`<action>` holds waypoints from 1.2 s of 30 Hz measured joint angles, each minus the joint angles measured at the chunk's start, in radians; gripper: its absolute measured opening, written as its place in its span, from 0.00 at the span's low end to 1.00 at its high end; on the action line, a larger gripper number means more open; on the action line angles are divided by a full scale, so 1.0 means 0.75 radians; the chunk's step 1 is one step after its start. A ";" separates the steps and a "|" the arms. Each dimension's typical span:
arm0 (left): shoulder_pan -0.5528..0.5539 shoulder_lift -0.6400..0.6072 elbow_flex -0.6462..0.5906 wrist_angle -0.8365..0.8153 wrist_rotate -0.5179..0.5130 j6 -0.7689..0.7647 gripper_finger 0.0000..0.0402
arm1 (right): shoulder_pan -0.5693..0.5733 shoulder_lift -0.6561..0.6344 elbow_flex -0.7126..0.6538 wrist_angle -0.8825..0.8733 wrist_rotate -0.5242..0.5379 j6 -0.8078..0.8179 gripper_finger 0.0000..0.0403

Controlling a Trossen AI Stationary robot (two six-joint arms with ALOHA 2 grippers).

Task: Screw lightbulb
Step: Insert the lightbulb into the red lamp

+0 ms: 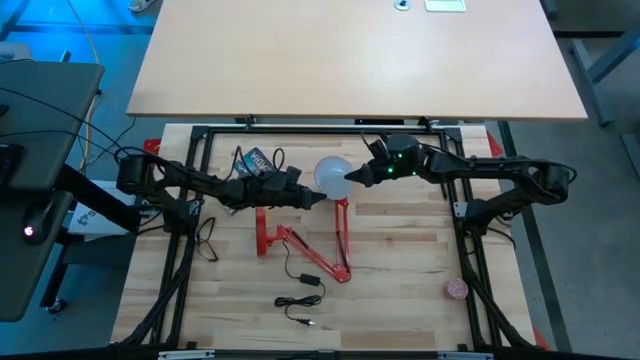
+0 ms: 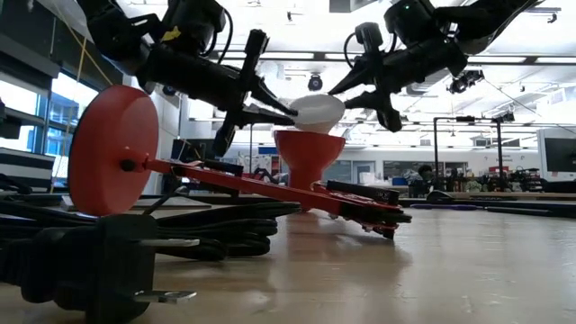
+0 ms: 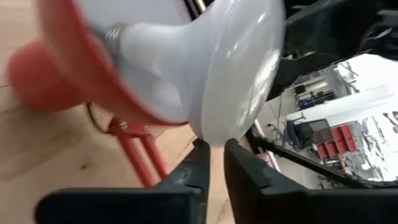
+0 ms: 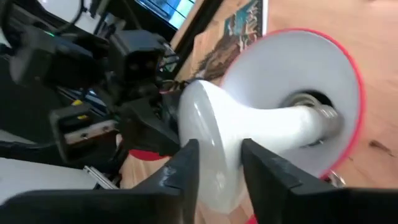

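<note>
Lightbulb (image 2: 317, 109) sits in the red lamp shade (image 2: 309, 153), metal base at the socket. Left gripper (image 3: 213, 148) has its fingers nearly together at the dome's rim. Right gripper (image 4: 219, 157) pinches the bulb's dome from the opposite side.

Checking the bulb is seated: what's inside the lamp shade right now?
The bulb's neck runs into the shade, metal base at the dark socket. Its threads are partly visible.

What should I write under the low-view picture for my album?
Both grippers, left and right, meet at the white lightbulb above the red lamp shade.
</note>
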 joint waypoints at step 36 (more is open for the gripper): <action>0.033 -0.003 0.008 0.126 -0.027 0.001 0.50 | -0.029 0.005 -0.001 0.000 0.021 -0.023 0.57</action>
